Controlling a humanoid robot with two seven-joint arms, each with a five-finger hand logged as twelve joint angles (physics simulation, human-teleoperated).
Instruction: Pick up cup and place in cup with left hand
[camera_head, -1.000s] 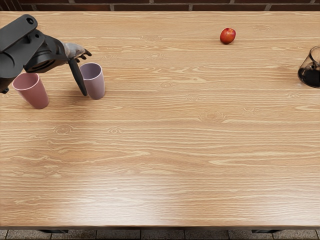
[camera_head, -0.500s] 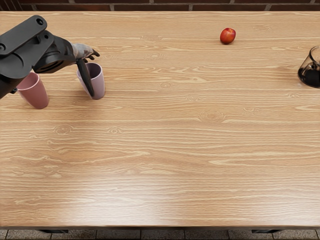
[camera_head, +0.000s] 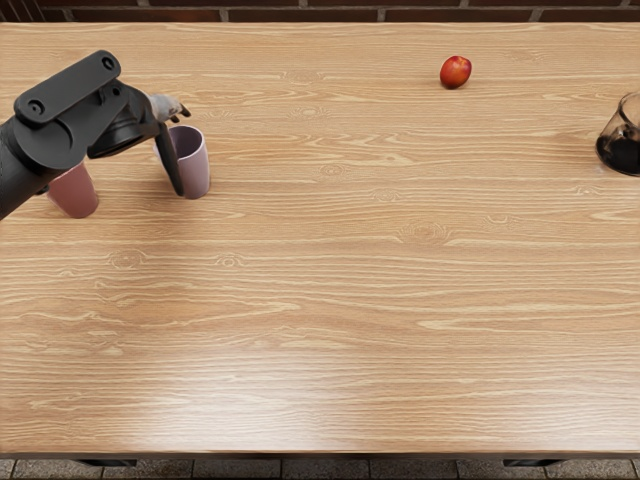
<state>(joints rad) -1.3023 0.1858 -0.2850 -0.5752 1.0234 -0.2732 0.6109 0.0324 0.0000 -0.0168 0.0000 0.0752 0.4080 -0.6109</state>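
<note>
Head view: left arm (camera_head: 62, 140) partly hides pink cup (camera_head: 77, 194), apple (camera_head: 455, 71) apart.

I counted two cups, a pink cup (camera_head: 75, 194) and a lilac cup (camera_head: 197, 167), plus one red fruit (camera_head: 455, 72), one glass vessel (camera_head: 622, 150) and one wooden table (camera_head: 360, 290).

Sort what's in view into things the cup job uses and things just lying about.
Job:
- tapered pink cup
- tapered lilac cup
- left hand, at the lilac cup

Lying about:
- small round red fruit
- clear glass vessel, dark inside, cut off by the picture's edge
</note>
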